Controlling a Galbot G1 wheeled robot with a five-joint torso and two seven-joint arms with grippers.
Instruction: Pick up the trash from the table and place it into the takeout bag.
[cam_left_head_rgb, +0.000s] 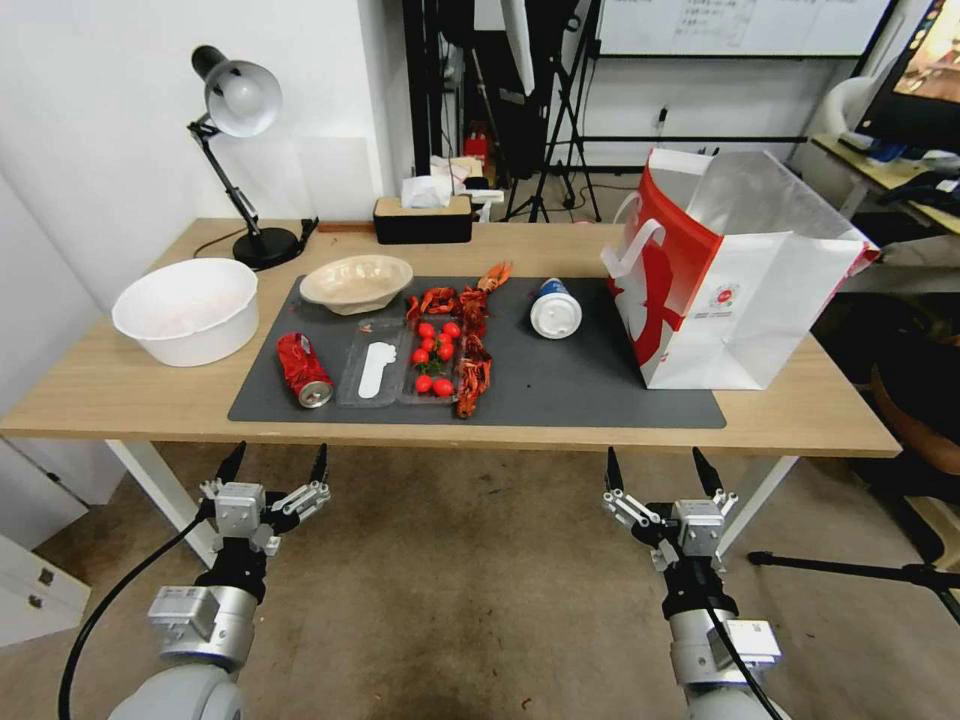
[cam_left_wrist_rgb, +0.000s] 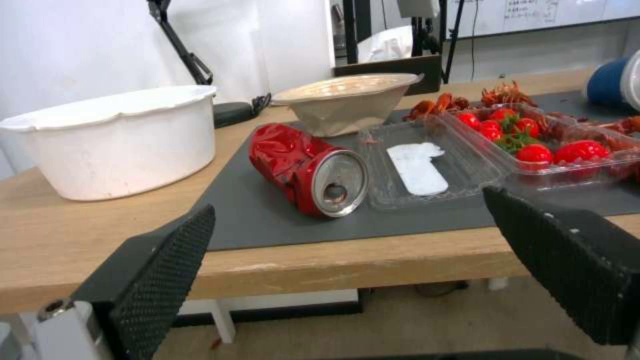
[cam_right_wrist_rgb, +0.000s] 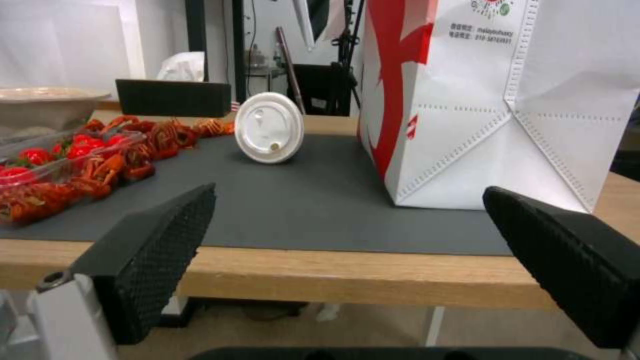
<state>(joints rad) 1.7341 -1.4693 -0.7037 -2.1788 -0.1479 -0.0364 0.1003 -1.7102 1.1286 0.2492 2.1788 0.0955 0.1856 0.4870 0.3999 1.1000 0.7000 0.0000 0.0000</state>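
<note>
**Can lies ahead of my left arm, cup ahead of my right**

My left gripper (cam_left_head_rgb: 275, 462) is held above table height, just in front of the near edge of the table (cam_left_head_rgb: 130, 385), fingers spread wide, holding nothing. Farthest left on the wood stands a white tub (cam_left_head_rgb: 186, 309), off the mat. Straight ahead of that gripper the crushed red can (cam_left_head_rgb: 303, 369) lies on its side on the dark mat (cam_left_head_rgb: 560, 385), its long axis running roughly away from me with the open end turned toward me. So I judge the left arm the nearer one for it, and the fingers would close across its width. Behind the can sits the beige bowl (cam_left_head_rgb: 356, 282), upright. Next along is an open clear tray (cam_left_head_rgb: 402, 362) of small tomatoes with crayfish shells (cam_left_head_rgb: 473, 345) beside it.

Right of centre, a white-lidded cup (cam_left_head_rgb: 555, 308) lies tipped on the mat, lid facing me. It is roughly ahead of my right gripper (cam_left_head_rgb: 654, 463), which also waits above table height in front of the edge, fingers apart and empty. Farthest right, the takeout bag (cam_left_head_rgb: 745, 305) stands upright, mouth open upward, near the cup, so I judge the right arm has the shorter carry.
</note>
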